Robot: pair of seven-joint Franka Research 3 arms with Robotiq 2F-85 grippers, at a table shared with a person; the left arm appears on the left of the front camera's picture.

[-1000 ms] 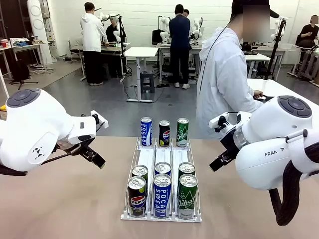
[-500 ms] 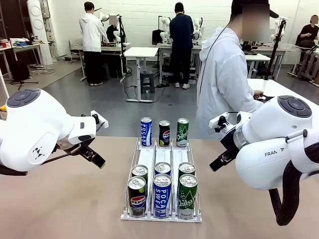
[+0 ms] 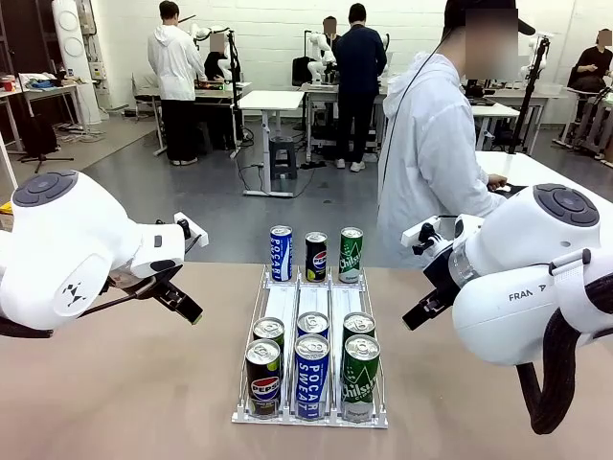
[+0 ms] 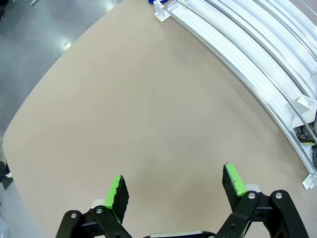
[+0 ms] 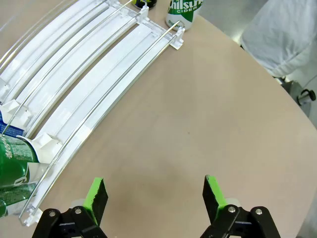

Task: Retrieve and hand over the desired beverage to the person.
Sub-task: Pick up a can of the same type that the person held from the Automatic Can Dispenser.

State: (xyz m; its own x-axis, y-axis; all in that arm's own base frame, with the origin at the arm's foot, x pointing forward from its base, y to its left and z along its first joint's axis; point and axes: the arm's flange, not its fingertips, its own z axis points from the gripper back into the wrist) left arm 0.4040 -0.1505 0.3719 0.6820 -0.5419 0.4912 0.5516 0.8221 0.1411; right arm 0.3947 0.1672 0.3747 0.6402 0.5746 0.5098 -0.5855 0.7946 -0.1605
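Observation:
A white three-lane rack [image 3: 287,305] stands mid-table with beverage cans. At its near end are Pepsi cans [image 3: 262,377], blue Pocari Sweat cans [image 3: 311,376] and green cider cans [image 3: 360,378]. At the far end stand one Pocari [image 3: 281,253], one Pepsi [image 3: 316,256] and one cider [image 3: 351,255]. My left gripper [image 4: 174,187] hangs open over bare table beside the rack [image 4: 237,54]. My right gripper [image 5: 154,194] is open too, above the table next to the rack [image 5: 89,94], nothing between its fingers. The person [image 3: 431,153] in a white jacket stands at the far side, turned sideways.
My left arm [image 3: 67,249] and right arm [image 3: 517,278] flank the rack, raised above the beige table [image 3: 124,383]. A green cider can [image 5: 183,10] marks the rack's far corner. Other people and tables stand farther back in the room.
Arms, cans and the person stay still. A figure in a dark top in the background has shifted a little to the right.

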